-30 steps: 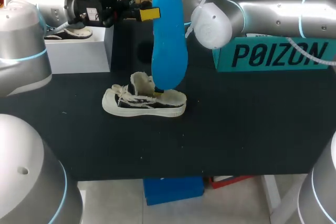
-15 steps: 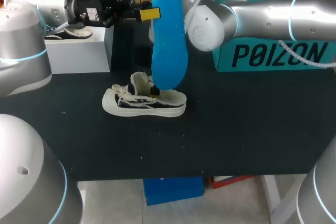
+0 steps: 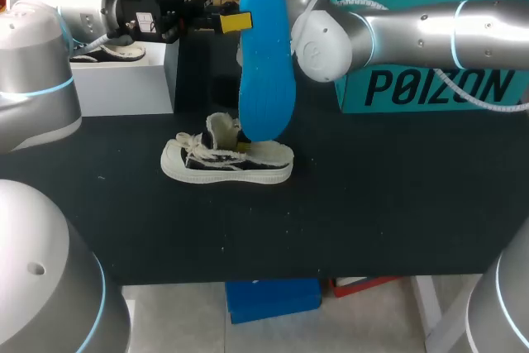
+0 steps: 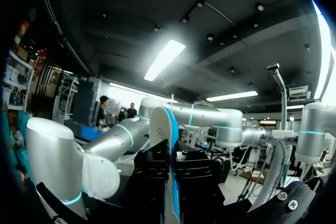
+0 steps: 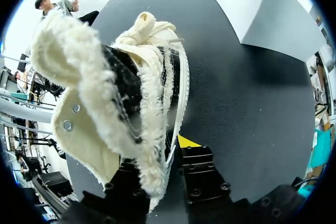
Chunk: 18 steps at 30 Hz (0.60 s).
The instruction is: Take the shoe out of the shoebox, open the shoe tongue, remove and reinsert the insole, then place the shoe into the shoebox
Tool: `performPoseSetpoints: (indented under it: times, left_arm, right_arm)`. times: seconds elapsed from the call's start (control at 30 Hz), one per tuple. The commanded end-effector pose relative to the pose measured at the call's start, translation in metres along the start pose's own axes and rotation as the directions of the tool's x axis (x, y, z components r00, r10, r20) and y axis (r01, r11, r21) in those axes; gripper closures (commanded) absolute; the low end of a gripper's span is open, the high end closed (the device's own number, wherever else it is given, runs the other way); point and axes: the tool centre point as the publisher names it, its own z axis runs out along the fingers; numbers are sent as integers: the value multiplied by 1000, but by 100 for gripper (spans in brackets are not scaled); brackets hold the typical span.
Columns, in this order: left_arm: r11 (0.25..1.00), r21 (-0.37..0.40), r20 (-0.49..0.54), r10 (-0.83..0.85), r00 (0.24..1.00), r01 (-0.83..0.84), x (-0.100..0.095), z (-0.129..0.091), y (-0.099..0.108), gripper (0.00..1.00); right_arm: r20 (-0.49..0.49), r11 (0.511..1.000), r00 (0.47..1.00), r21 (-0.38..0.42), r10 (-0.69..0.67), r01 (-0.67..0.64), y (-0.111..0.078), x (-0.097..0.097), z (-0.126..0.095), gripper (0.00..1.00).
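Note:
A cream and black sneaker [image 3: 227,163] lies on its sole on the black table [image 3: 372,204], toe to the left. A blue insole [image 3: 266,64] hangs upright over its heel, its lower end just above the opening. My left gripper [image 3: 234,21] is shut on the insole's top edge; in the left wrist view the insole [image 4: 171,129] runs edge-on between the gripper's [image 4: 172,157] black fingers. My right gripper [image 3: 242,146] is down at the shoe's opening behind the insole. In the right wrist view that gripper [image 5: 160,156] is shut on the frayed collar of the sneaker [image 5: 121,87].
A teal shoebox [image 3: 430,80] stands at the back right under my right arm. A white box [image 3: 124,80] with another shoe [image 3: 111,52] on it is at the back left. The table's front edge [image 3: 273,274] runs well in front of the sneaker.
My right gripper has closed on the shoe's collar and its arm has shifted slightly left. The left arm and the insole have not moved.

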Motion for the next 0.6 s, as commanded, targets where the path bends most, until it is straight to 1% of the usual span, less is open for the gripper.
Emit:
performPoseSetpoints:
  times: [0.03, 0.43, 0.5, 0.53, 0.6]
  left_arm:
    - [1000, 0, 5, 2, 1000, -2, 1, 1, 1, 100]
    - [1000, 0, 5, 2, 1000, -2, 1, 1, 1, 100]
    - [1000, 0, 5, 2, 1000, -2, 1, 1, 1, 100]
    - [1000, 0, 5, 2, 1000, -2, 1, 1, 1, 100]
    - [1000, 0, 5, 2, 1000, -2, 1, 1, 1, 100]
  right_arm:
    - [-1, 1000, 1000, 2, 1, -1, 1, -2, 2, 100]
    - [-1, 1000, 1000, 2, 1, -1, 1, -2, 2, 100]
    - [-2, 1000, 1000, 7, -3, 3, -3, -1, -1, 100]
    - [9, 1000, 1000, 20, 17, -17, -5, -1, -3, 100]
    - [20, 998, 998, 12, 59, -59, -8, -2, -10, 100]
